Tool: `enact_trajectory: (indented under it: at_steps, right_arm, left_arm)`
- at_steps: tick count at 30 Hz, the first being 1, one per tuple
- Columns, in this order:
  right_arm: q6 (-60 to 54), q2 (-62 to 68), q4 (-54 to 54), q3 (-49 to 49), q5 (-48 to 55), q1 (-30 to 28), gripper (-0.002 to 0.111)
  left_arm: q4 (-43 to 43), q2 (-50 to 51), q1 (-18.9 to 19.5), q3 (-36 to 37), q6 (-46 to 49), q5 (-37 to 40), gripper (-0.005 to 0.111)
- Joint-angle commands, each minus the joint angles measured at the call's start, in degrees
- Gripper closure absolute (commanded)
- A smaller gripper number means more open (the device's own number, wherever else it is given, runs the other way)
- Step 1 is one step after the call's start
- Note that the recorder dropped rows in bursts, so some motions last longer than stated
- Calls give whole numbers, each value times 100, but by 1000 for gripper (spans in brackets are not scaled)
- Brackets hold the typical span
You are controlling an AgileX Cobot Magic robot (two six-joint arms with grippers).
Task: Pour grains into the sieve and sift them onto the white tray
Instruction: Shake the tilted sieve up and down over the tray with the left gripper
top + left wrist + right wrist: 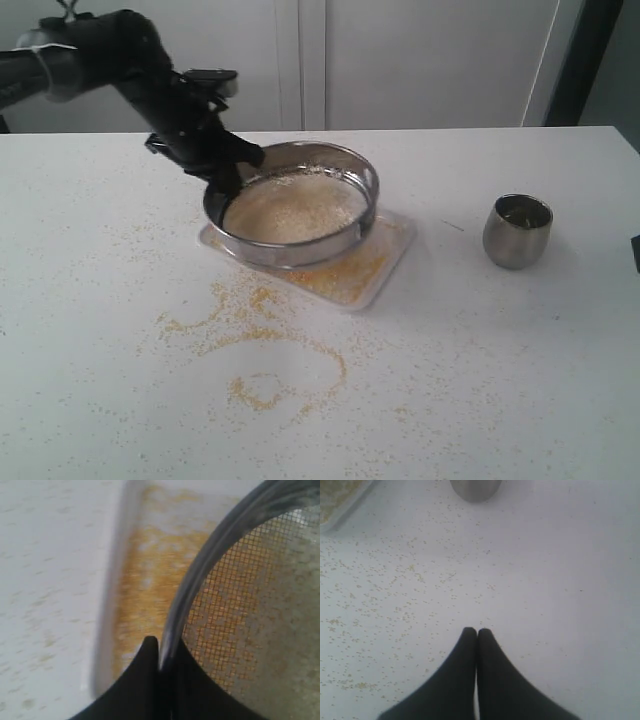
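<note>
The left tool is pinched shut on the rim of the sieve, one finger inside the ring and one outside, holding it over the white tray. Pale grains lie across the mesh, and yellow meal coats the tray below. The grip is a thin pinch at one edge of a wide ring, so a hard shake could twist the sieve in the tool or let it slip, tipping the pale grains over the far wall. The sieve covers most of the tray, so any sideways drift would likely drop meal onto the desk, where loose scatter lies in trails. If the ring drags on the tray's rim, it could shove the light tray along and spill what has been sifted. The right tool is closed on nothing, above the desk near the steel cup and well apart from the sieve, so it poses little risk where it is.
</note>
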Motion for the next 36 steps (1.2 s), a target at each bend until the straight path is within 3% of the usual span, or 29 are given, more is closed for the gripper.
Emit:
enact_trajectory:
  at_steps: [1, 4, 8, 18, 36]
  right_arm:
    - [-26, -23, -5, 1, -31, -8, 108]
    - [-26, -23, -5, 1, -31, -8, 108]
    - [-26, -23, -5, 1, -31, -8, 108]
    - [-26, -23, -5, 1, -31, -8, 108]
    - [-26, -23, -5, 1, -31, -8, 108]
  left_arm:
    - [870, -160, -118, -23, -773, -61, 107]
    - [530, -187, 179, -23, -1257, -51, 107]
    - [-277, -149, 173, -23, -428, 121, 107]
    - [-188, -149, 63, -23, -428, -32, 107]
    - [-121, -149, 63, -23, -266, 379, 107]
